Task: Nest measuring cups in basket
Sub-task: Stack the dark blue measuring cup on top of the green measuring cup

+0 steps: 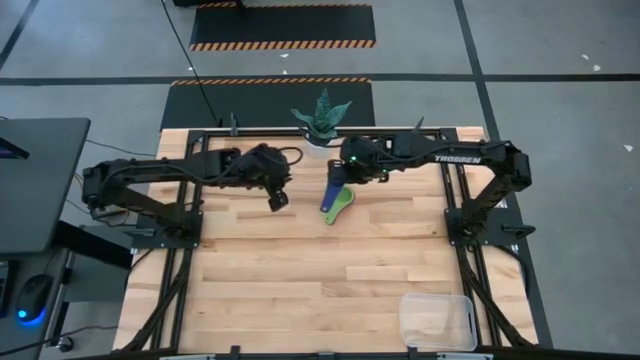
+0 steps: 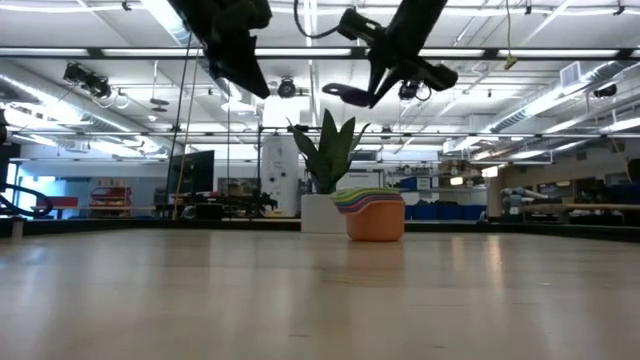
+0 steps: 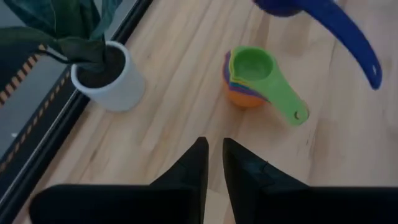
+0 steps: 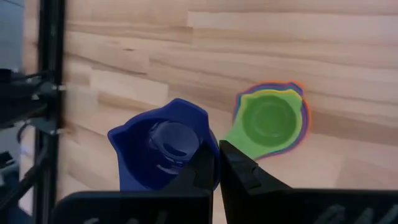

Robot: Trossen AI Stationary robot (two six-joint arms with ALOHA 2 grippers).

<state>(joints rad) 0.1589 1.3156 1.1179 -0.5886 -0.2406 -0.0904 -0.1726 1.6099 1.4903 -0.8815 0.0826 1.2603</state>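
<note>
Right gripper [image 4: 216,163]: hanging in the air above the far middle of the bench [image 1: 300,280], just in front of the plant pot; its fingers are clenching the rim of a navy cup [image 4: 163,152], which is hanging bowl-up beneath them, clear of the wood.
Navy cup: sitting high off the bench, just beside and above the stack of cups [image 3: 249,78], not touching it; in the high view its blue handle is showing below the wrist.
Stack of cups: standing on the bench near the far edge, close to the plant pot; a green cup [image 4: 268,119] is lying on top with its handle sticking out to one side, an orange cup [image 2: 375,225] is sitting at the bottom, and thin rims of other colours are showing in between.
Left gripper [image 3: 212,163]: hovering over the bench to the left of the stack, well apart from it; its fingers are standing slightly parted with a narrow gap between them and grasping nothing.
Basket [image 1: 436,320]: sitting at the near right corner of the bench, well away from the cups and both arms; nothing coloured is showing inside it.
Plant pot [image 3: 106,81]: standing white at the far edge, holding a leafy green plant.
</note>
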